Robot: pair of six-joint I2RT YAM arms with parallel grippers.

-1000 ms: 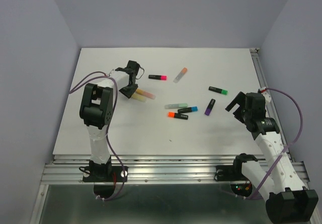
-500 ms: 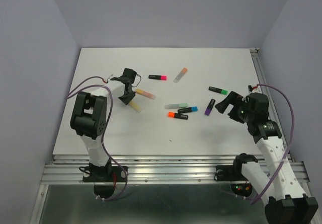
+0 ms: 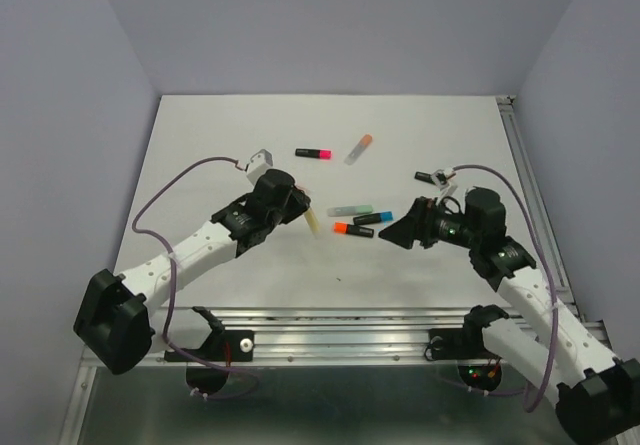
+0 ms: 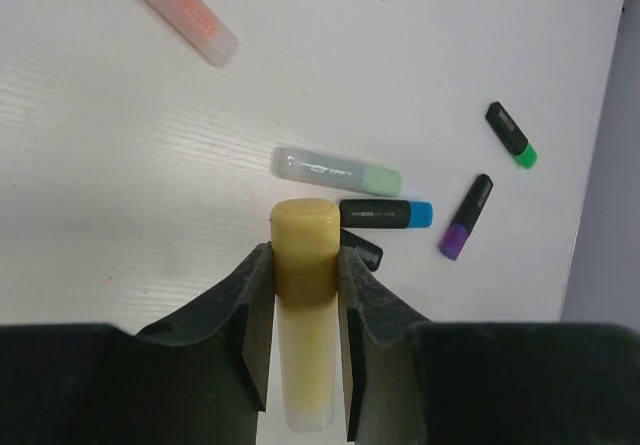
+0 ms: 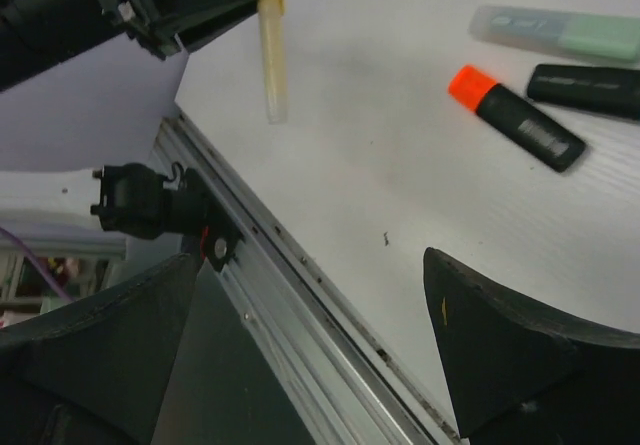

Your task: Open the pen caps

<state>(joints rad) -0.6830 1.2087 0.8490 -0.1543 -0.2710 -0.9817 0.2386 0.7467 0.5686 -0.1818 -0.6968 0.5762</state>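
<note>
The yellow pen cap (image 4: 305, 227) is clamped tight between the jaws of the left gripper (image 4: 304, 253), pale barrel (image 4: 305, 385) trailing behind, while the right gripper (image 5: 310, 265) is held with jaws wide apart, the orange cap (image 5: 472, 83) left lying on the white table (image 5: 400, 195) nearby.

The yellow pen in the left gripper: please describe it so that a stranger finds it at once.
Look at the white table, then at the left gripper near its middle. Its fingers clamp a pale yellow pen with a darker yellow cap. It alone is held; the other pens lie loose on the table.
</note>
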